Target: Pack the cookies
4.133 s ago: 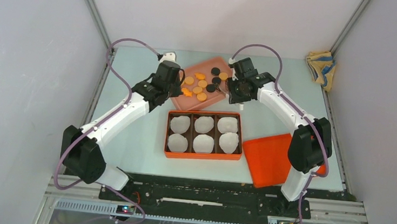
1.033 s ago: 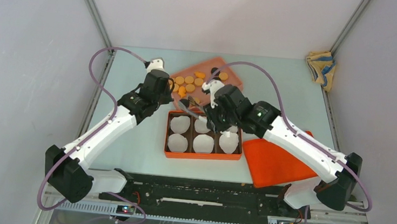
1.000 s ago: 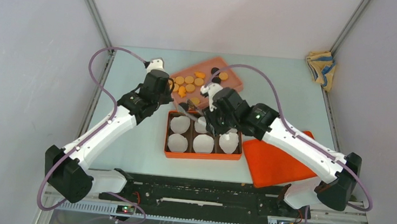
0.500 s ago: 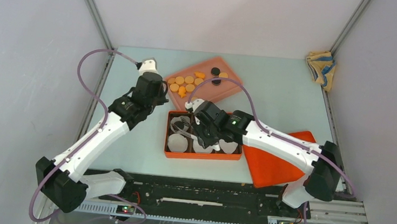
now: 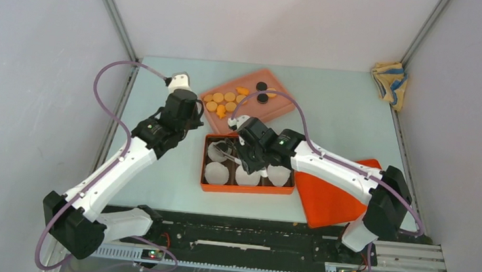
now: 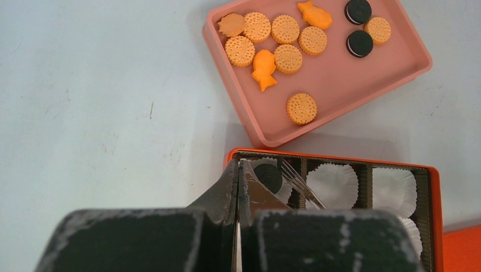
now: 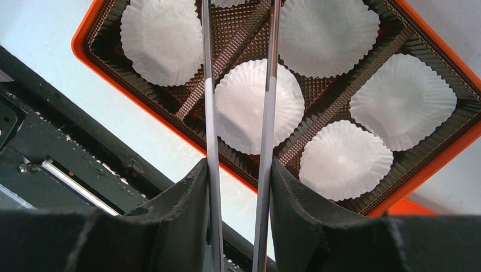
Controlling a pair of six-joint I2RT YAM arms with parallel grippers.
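Several orange cookies (image 5: 228, 97) and two black cookies (image 5: 262, 92) lie on the pink tray (image 5: 273, 109). The left wrist view shows them too: orange cookies (image 6: 288, 58), black cookies (image 6: 360, 43), pink tray (image 6: 340, 73). One more black cookie (image 6: 268, 177) lies in the back-left paper cup of the orange box (image 5: 247, 189). My right gripper (image 5: 242, 150) is shut on metal tongs (image 7: 208, 85) above the box's paper cups (image 7: 258, 105). The tong tips (image 6: 299, 182) stand apart, just right of that cookie. My left gripper (image 6: 237, 170) is shut and empty at the box's back-left corner.
The orange lid (image 5: 332, 196) lies right of the box, partly under my right arm. A crumpled cloth (image 5: 388, 80) sits at the back right corner. A black rail (image 5: 249, 232) runs along the near table edge.
My right arm swung from the pink tray to over the box with the tongs. One black cookie left the tray and now lies in the back-left cup. My left arm drew back slightly left.
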